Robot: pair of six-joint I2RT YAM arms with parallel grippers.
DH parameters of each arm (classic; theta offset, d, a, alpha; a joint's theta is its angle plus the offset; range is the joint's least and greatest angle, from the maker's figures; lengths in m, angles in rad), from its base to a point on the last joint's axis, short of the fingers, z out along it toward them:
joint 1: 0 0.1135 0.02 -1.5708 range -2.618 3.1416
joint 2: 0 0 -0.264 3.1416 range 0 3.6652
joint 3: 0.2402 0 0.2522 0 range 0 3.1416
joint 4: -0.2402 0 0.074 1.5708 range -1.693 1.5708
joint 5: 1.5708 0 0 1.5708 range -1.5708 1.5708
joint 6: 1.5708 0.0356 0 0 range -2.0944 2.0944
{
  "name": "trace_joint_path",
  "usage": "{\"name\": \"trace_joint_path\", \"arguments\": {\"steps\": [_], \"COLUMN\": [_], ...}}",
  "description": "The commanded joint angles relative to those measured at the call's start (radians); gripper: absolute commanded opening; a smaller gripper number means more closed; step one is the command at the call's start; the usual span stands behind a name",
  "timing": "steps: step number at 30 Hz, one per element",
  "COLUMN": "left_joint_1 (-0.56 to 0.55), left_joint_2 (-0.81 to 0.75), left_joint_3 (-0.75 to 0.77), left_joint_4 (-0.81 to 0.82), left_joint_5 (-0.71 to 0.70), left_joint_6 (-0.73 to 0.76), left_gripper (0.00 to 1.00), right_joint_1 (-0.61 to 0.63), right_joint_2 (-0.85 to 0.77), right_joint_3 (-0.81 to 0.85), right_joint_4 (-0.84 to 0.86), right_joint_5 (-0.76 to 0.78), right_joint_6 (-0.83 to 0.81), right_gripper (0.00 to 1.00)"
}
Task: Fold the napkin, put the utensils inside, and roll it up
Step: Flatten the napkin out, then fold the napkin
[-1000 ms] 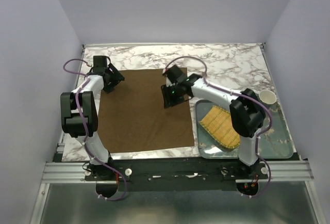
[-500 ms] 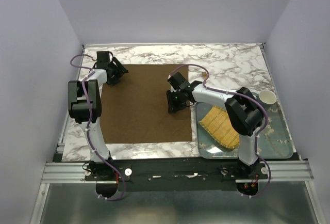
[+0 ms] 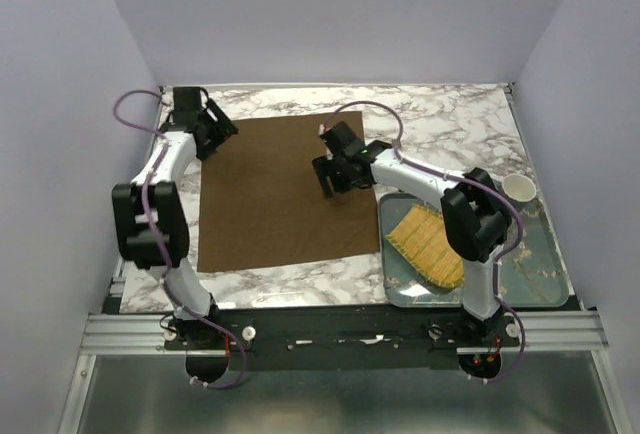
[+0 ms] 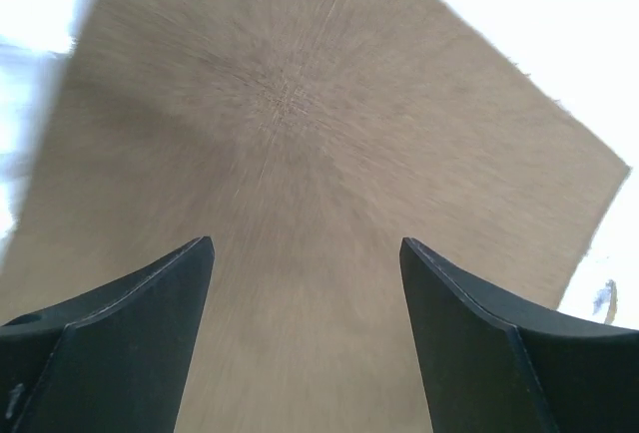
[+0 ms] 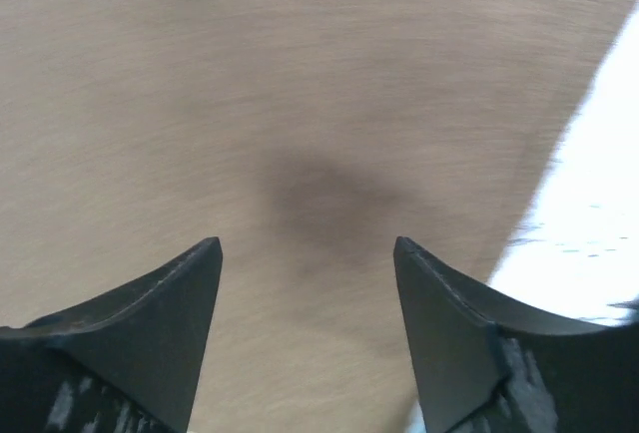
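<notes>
Top external shows us the napkin [image 3: 280, 199] spread flat on the marble surface [image 3: 440, 119], slightly skewed. We see the left pincer [image 3: 218, 134] over its far left corner and the right pincer [image 3: 335, 182] over its far right part, near the edge. From the left wrist, we find that pincer wide open with only brown cloth beneath. The right wrist shows the same, fingers [image 5: 150, 333] spread and empty. Beside the napkin, a tray [image 3: 545, 289] holds a yellow bamboo mat [image 3: 430, 244], and a cup, white inside [image 3: 519, 188], stands at its far right corner.
</notes>
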Motion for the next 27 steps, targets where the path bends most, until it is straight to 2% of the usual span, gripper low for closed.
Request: {"name": "trace_joint_path", "arguments": {"steps": [1,3,5,8,11,13,16,27], "left_joint_1": [0.009,0.011,0.009,0.012,0.014,0.012,0.007,0.007], "left_joint_2": [-0.391,-0.556,-0.701,-0.839,-0.936,-0.972,-0.995,-0.966], "left_joint_3": [0.011,-0.024,-0.055,-0.09,-0.104,-0.108,-0.098,-0.098], "left_joint_4": [-0.216,-0.238,-0.238,-0.273,-0.309,-0.327,-0.336,-0.329], "left_joint_5": [-0.281,-0.365,-0.378,-0.369,-0.376,-0.378,-0.381,-0.367], "left_joint_6": [0.12,0.111,0.1,0.092,0.11,0.132,0.14,0.137], "left_gripper": [0.86,0.87,0.87,0.87,0.86,0.85,0.83,0.84], "right_joint_1": [0.206,0.299,0.382,0.454,0.501,0.518,0.547,0.604], "right_joint_2": [-0.052,-0.017,0.054,0.17,0.283,0.342,0.414,0.546], "right_joint_3": [0.065,0.104,0.193,0.339,0.497,0.574,0.65,0.772], "right_joint_4": [-0.002,0.02,0.048,0.099,0.106,0.106,0.106,0.065], "right_joint_5": [-0.026,-0.063,-0.063,-0.14,-0.188,-0.211,-0.226,-0.151], "right_joint_6": [-0.003,0.019,0.033,0.056,0.07,0.067,0.041,-0.051], "right_gripper": [0.8,0.82,0.82,0.79,0.64,0.53,0.42,0.39]}}
